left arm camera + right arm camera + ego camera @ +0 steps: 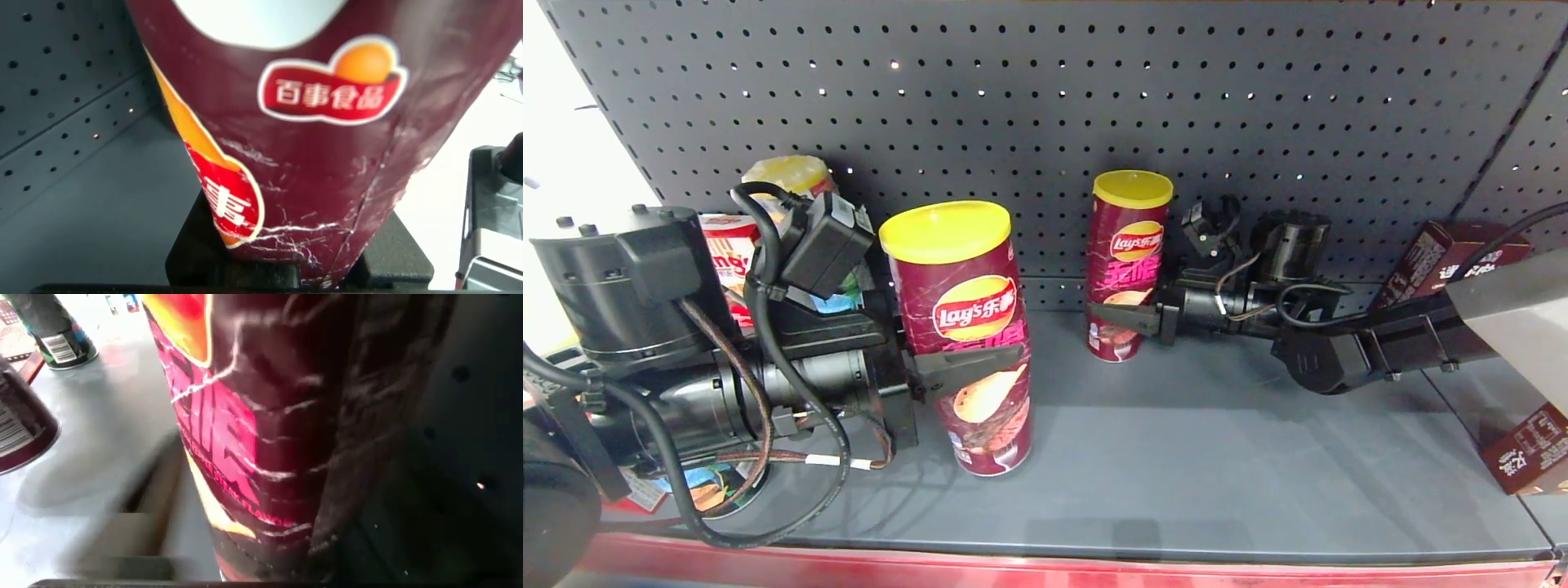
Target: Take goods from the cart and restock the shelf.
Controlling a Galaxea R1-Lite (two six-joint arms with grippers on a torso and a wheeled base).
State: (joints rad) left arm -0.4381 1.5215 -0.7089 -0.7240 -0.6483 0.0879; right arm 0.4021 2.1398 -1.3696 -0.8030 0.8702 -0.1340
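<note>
Left gripper (970, 369) is closed around the middle of the near chip can (956, 269), with one dark finger laid across the can's front. Right gripper (1125, 318) is still closing on the far chip can (1131, 237), which is placed close to the pegboard back (1094, 98).

Both cans are stood upright on the grey shelf (1217, 465). The near one is towards the front edge and leans very slightly; the far one is set deeper in and to the right, well apart from it.

Restocking is judged to be partly done. Two cans appear to be set on their bases, but the near one is not yet released. How much is left to fetch cannot be judged.

Each can is a tall tube wrapped in dark maroon, capped with a yellow lid and marked with a round red and yellow logo. White crease lines are seen across the wrapper close up in the wrist views (327, 122) (270, 433).

Brown boxes (1535, 449) are seen at the shelf's right end.
</note>
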